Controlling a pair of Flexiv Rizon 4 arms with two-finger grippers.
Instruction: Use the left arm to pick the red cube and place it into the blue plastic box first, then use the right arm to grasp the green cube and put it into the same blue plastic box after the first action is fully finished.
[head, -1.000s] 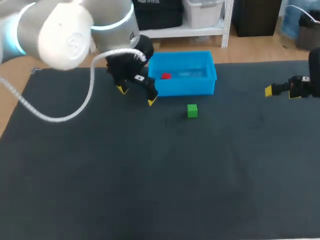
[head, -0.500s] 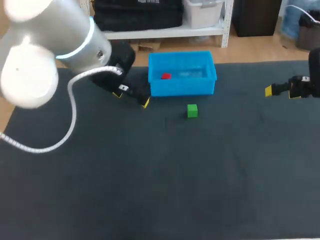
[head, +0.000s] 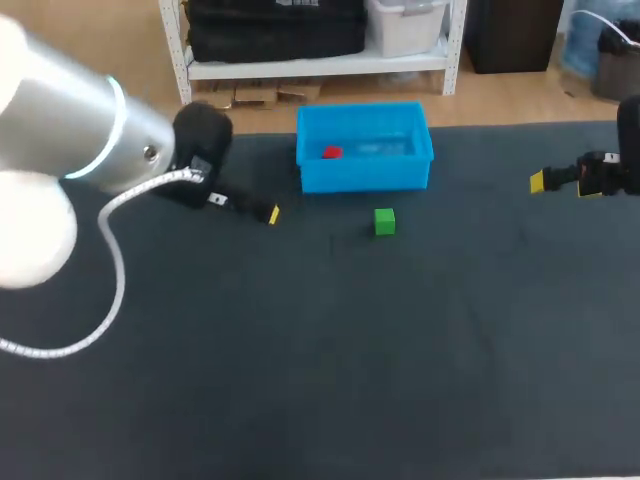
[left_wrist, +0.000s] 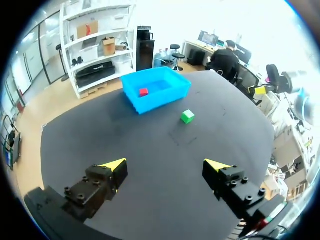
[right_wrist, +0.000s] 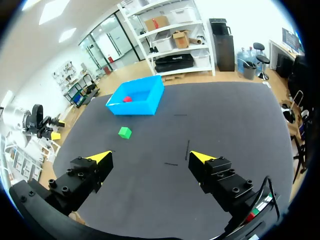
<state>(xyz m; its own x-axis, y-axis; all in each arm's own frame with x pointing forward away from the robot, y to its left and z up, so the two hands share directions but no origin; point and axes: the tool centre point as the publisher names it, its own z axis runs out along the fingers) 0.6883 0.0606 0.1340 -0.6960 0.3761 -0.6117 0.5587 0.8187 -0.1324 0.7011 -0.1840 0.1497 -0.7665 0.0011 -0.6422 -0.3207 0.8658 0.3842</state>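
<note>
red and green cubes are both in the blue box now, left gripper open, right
No: only the red cube is in the blue box; the green cube sits on the table outside it, as the head view shows. The left gripper is open.

The small green cube is sitting just in front of the blue plastic box, with bare dark table mat lying on its other sides. Bare mat is stretching between it and the right gripper, which is hovering well apart. The left gripper is hanging near the box's left front corner, apart from the cube.
</note>
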